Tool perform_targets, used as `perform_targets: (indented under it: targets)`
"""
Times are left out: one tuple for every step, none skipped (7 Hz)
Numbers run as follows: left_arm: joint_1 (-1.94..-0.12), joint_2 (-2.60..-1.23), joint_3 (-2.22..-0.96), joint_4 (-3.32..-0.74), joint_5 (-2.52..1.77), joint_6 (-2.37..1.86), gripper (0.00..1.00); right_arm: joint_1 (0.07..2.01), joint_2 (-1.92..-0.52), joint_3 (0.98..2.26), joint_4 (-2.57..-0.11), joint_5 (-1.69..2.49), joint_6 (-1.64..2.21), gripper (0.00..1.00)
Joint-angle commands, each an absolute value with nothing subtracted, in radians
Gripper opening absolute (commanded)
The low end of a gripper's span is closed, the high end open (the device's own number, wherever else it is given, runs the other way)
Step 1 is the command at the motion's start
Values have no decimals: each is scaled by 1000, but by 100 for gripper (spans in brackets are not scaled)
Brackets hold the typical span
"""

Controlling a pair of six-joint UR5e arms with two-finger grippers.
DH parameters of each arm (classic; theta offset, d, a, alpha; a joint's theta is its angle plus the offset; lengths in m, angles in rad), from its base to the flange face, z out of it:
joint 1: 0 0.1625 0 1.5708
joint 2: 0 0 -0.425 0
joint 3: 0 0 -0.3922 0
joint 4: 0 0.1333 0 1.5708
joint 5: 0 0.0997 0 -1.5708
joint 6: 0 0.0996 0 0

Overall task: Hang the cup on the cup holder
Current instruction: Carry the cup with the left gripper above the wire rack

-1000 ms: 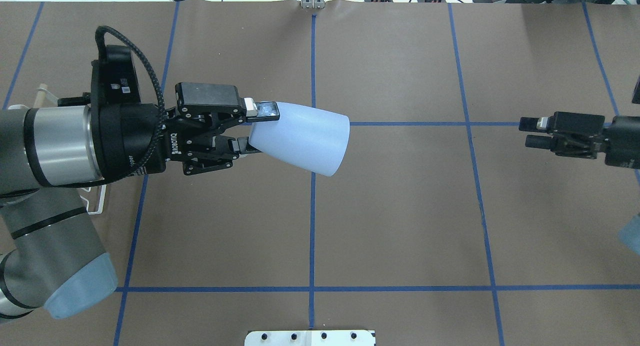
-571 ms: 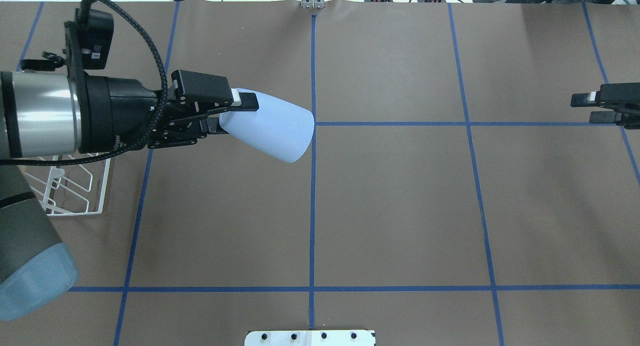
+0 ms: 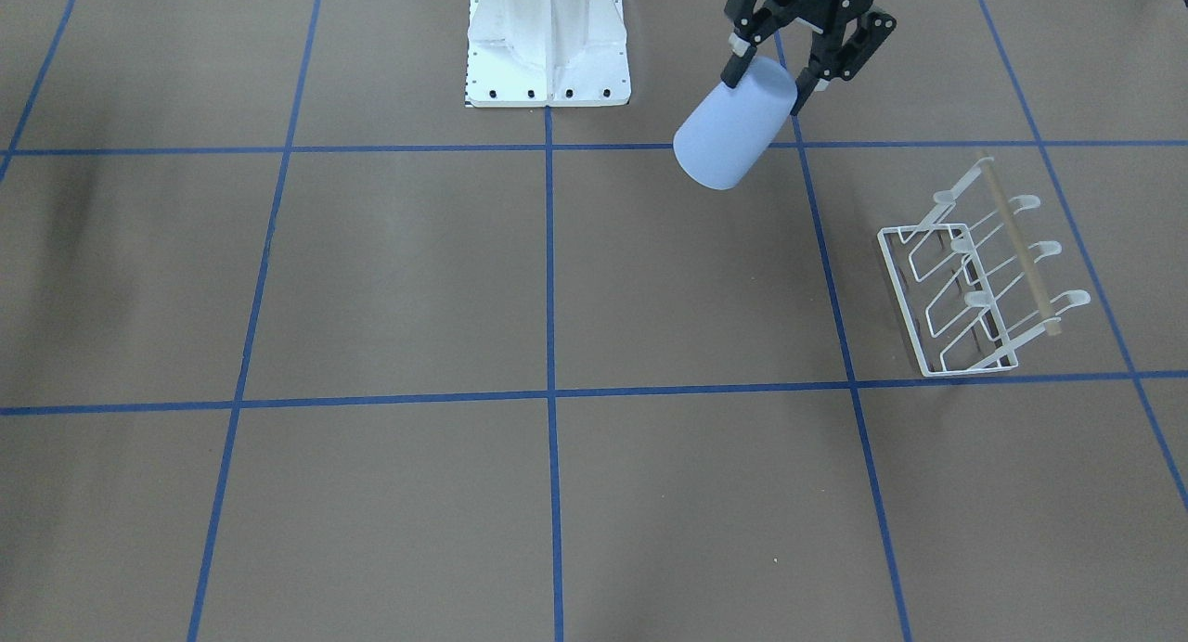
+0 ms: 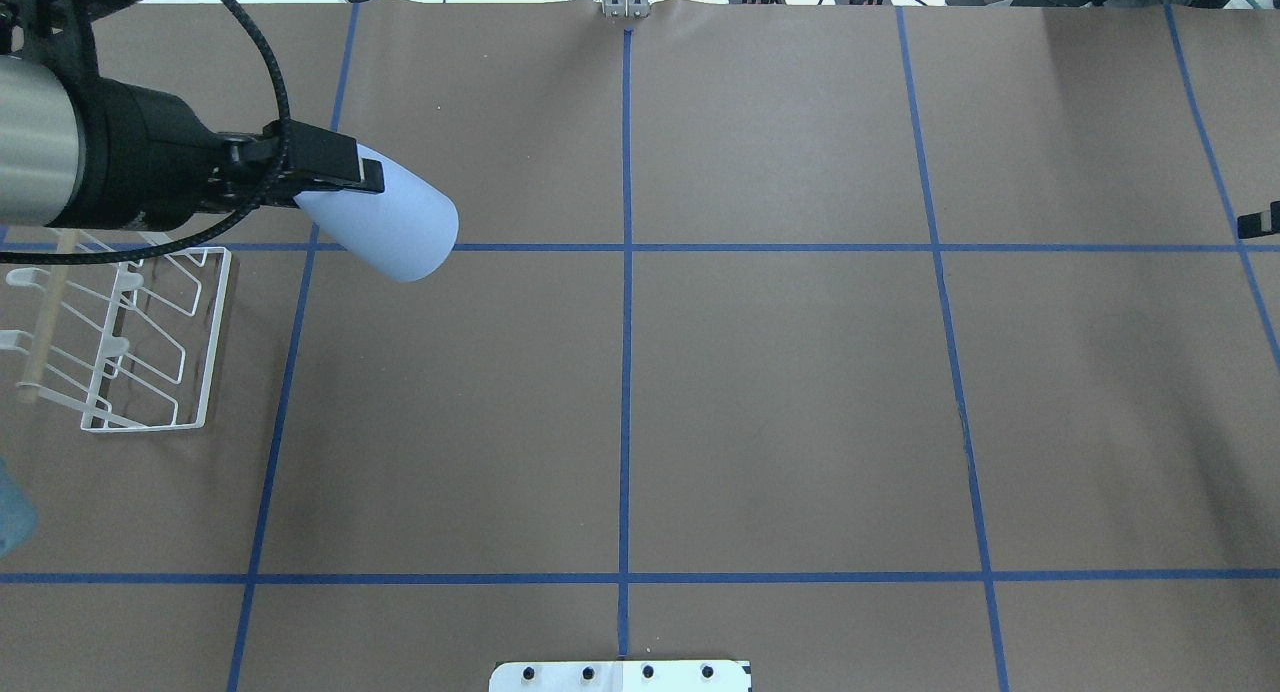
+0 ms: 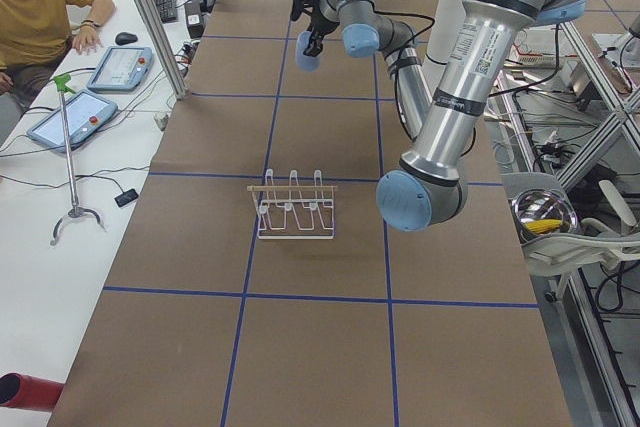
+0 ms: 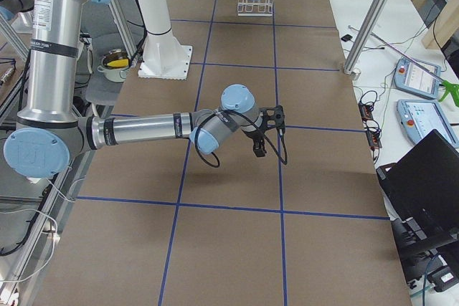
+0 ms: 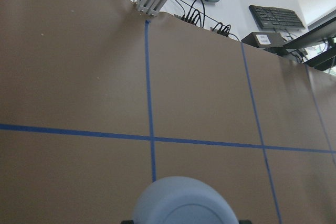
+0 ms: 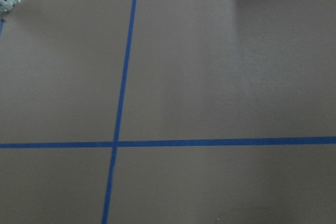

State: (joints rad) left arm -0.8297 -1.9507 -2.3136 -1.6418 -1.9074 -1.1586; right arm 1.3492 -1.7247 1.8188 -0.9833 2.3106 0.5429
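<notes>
My left gripper [image 4: 340, 194] is shut on the narrow base of the pale-blue cup [image 4: 385, 224] and holds it above the table, tilted, with the rim pointing toward the table's middle. The front view shows the same grip [image 3: 768, 85] on the cup [image 3: 733, 136]. The white wire cup holder [image 4: 130, 342] with its wooden dowel stands on the table at the left, close below and behind the cup; it also shows in the front view [image 3: 974, 285]. Of my right gripper, only one fingertip [image 4: 1260, 222] shows at the overhead view's right edge, but the right view shows it wide open.
The white robot base plate [image 3: 548, 48] sits at the table's near edge by the middle. Blue tape lines cross the brown table cover. An operator [image 5: 40, 7] sits beyond the table's far side, with tablets beside him.
My left arm has drawn back to the left and slightly farther from the robot with the cup, uncovering the cup holder. My right gripper has pulled away to the right, almost out of the overhead view.
</notes>
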Motion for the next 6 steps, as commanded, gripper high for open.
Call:
perform_targets:
  targets:
    - [-905, -1945, -2307, -1473, -1899, -923, 0, 1431, -1724, 1815, -1267, 2263, 149, 100]
    - [-948, -1934, -2290, -1470, -1899, -873, 0, 1471, -1714, 1813, -1392, 2258, 0, 100]
    - [-978, -1912, -2263, -1473, -1901, -808, 0, 1501, -1701, 1813, -1475, 2244, -82, 100]
    - [-1021, -1899, -2226, -1482, -1904, -734, 0, 1509, -1698, 1813, -1505, 2228, -127, 100]
    - [-1052, -1896, -2192, -1486, -1905, -686, 0, 1509, -1697, 1813, -1505, 2227, -127, 100]
    - [-1072, -1896, -2159, -1499, -1910, -654, 0, 1509, -1695, 1813, -1505, 2227, -127, 100]
